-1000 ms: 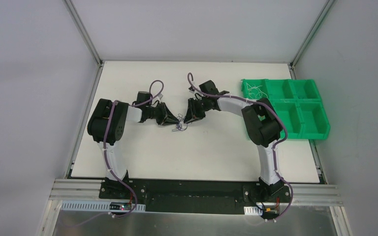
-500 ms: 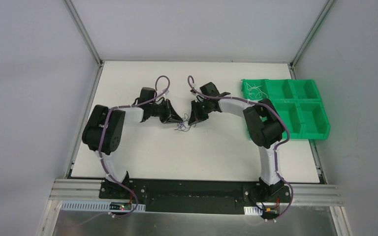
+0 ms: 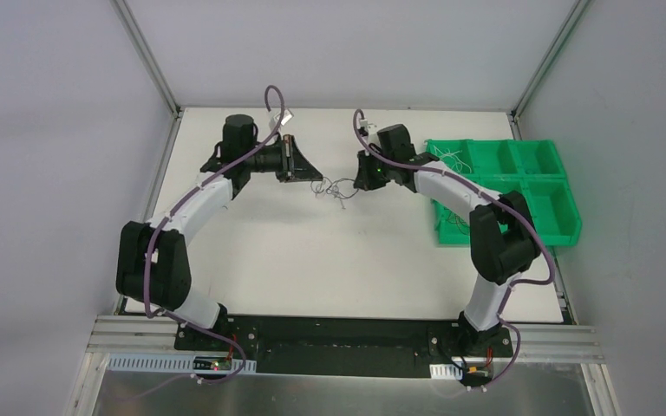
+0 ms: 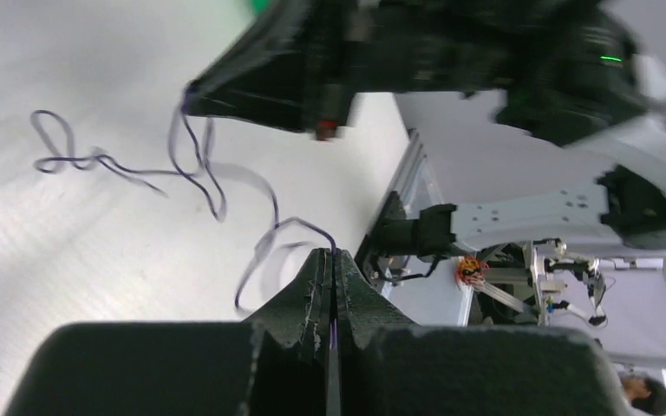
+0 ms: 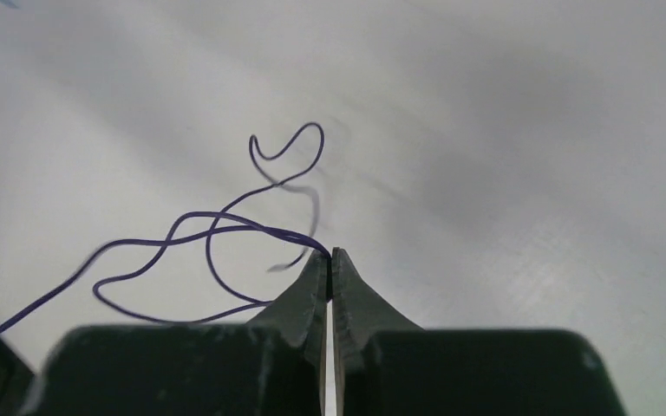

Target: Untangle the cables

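Thin purple cables [image 3: 336, 187] hang in loose loops between my two grippers, above the white table at its far middle. My left gripper [image 3: 309, 178] is shut on one purple cable [image 4: 217, 186], which runs out of its closed tips [image 4: 330, 253]. My right gripper [image 3: 357, 183] is shut on the purple cables [image 5: 217, 227] too, pinched at its tips [image 5: 330, 253]. In the right wrist view the loops trail off to the left and one end curls up. Thin white wires [image 3: 447, 159] lie in the green bin.
A green bin [image 3: 538, 227] with several compartments stands at the table's right side, just behind my right arm. Grey walls and metal frame posts [image 3: 147, 61] close in the table [image 3: 312, 269] at the back and sides.
Both arms have stretched out toward the table's far side and moved apart. The purple cables have been drawn out from a small scribble into longer loops between the grippers.
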Action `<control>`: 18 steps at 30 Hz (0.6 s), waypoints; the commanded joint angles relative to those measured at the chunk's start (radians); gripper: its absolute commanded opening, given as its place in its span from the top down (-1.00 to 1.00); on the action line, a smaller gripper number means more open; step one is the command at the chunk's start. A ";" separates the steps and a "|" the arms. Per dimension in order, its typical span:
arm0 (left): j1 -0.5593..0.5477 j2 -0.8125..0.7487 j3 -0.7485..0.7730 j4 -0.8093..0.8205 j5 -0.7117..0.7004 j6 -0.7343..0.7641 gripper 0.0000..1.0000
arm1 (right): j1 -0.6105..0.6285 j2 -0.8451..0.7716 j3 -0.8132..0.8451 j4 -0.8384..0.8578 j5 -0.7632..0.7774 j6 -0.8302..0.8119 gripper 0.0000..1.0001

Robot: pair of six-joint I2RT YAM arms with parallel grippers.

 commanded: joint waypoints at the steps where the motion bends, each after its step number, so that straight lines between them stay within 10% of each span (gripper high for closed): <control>1: 0.021 -0.115 0.141 0.027 0.185 -0.054 1.00 | -0.094 0.033 -0.035 -0.125 0.201 -0.108 1.00; 18: 0.110 -0.141 0.419 0.243 0.200 -0.293 1.00 | -0.190 0.002 0.092 -0.245 0.010 -0.152 1.00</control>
